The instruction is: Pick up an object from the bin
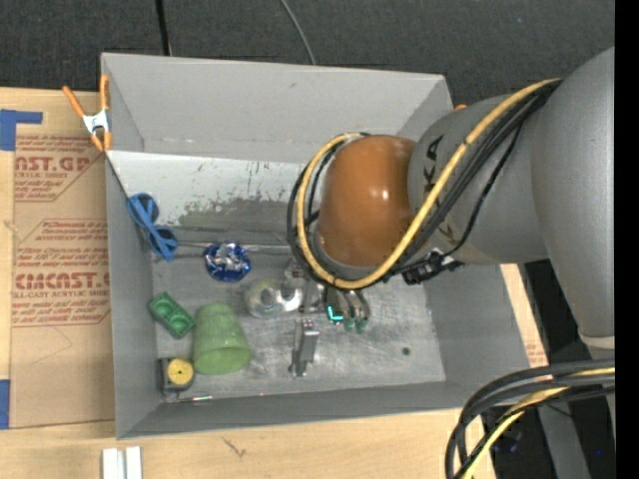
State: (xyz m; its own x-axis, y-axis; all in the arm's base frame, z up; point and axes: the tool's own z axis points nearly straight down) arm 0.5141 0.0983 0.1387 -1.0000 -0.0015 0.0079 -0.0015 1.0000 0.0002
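While the arm reaches down into the grey bin [250,98], the end effector [303,351] hangs low over the floor. You cannot tell if it is apart or together. A shiny clear round thing [264,297] lies just beside it, up and to its left. A green cup [220,339] lies farther left. A blue foil ball [228,260] sits above that.

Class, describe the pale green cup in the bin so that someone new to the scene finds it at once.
Find the grey metal bin, then the lower left corner of its floor. There sits a pale green cup, between a small yellow round piece and a darker green block. It is the largest of the three and the only tapered one.
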